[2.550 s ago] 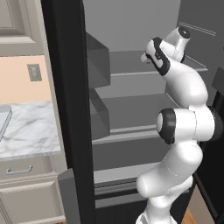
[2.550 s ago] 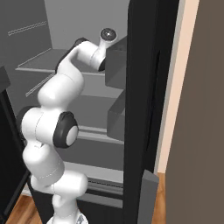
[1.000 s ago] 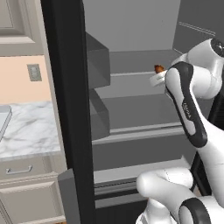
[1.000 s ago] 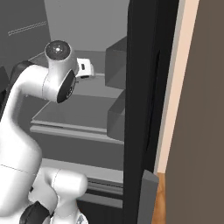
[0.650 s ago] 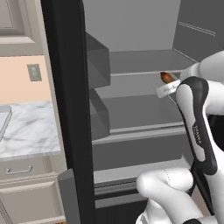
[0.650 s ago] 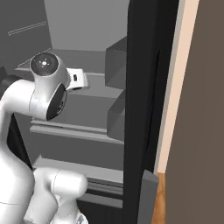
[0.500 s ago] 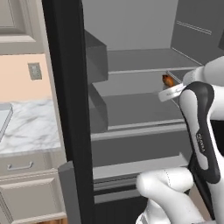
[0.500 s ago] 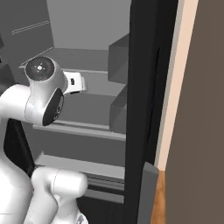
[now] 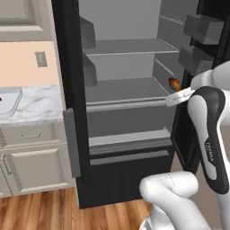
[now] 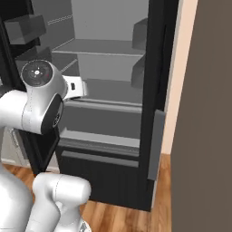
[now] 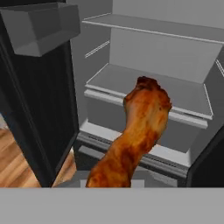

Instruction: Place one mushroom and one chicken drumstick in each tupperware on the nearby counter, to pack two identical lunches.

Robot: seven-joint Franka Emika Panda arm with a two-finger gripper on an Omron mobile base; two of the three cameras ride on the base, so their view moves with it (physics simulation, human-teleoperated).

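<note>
Two-finger gripper (image 9: 173,85) clamping golden-brown roasted chicken drumstick (image 11: 135,131), holding it in air before open black fridge (image 10: 108,90) with grey shelves. Drumstick's meaty end pointing toward fridge interior. White marble counter (image 9: 31,101) lying well left, beyond fridge's black side wall.

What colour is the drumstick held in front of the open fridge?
The roasted chicken drumstick is mottled orange-brown with darker patches, clearest in the hand view.

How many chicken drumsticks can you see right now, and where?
1. The chicken drumstick is held in the gripper, in front of the open fridge, clear of its shelves. Others may be hidden out of view.
</note>
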